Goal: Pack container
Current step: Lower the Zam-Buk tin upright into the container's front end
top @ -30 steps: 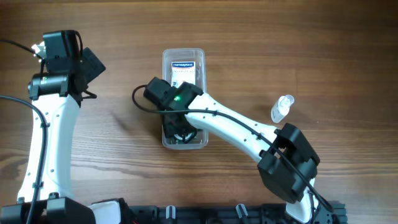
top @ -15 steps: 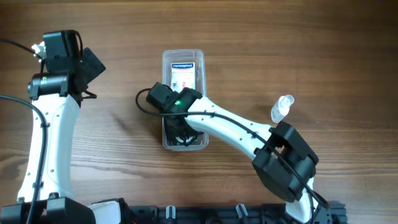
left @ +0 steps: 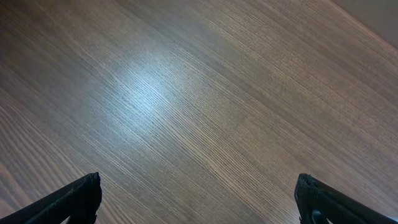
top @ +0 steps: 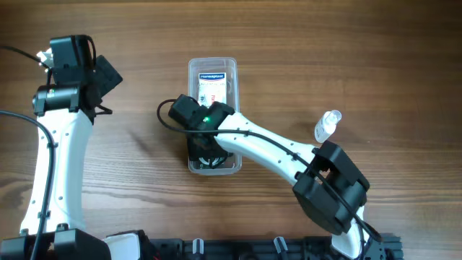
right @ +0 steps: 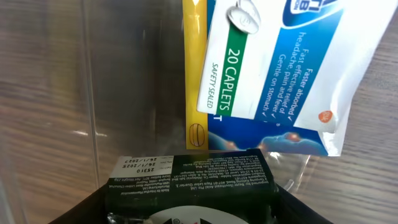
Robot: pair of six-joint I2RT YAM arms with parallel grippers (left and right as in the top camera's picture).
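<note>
The container (top: pixel 214 61) lies in the middle of the overhead frame on the table (top: pixel 289 43), its long side running top to bottom. A caplet box (top: pixel 213 85) lies in its upper half. The right gripper (top: pixel 208 153) sits in its lower half, with a second box (right: pixel 186 177) between its fingers, just below the caplet box (their edges look close to touching). A small bottle (top: pixel 326 126) lies to the right, well apart. The left gripper (top: pixel 107 74) stands at upper left, above the table.
</note>
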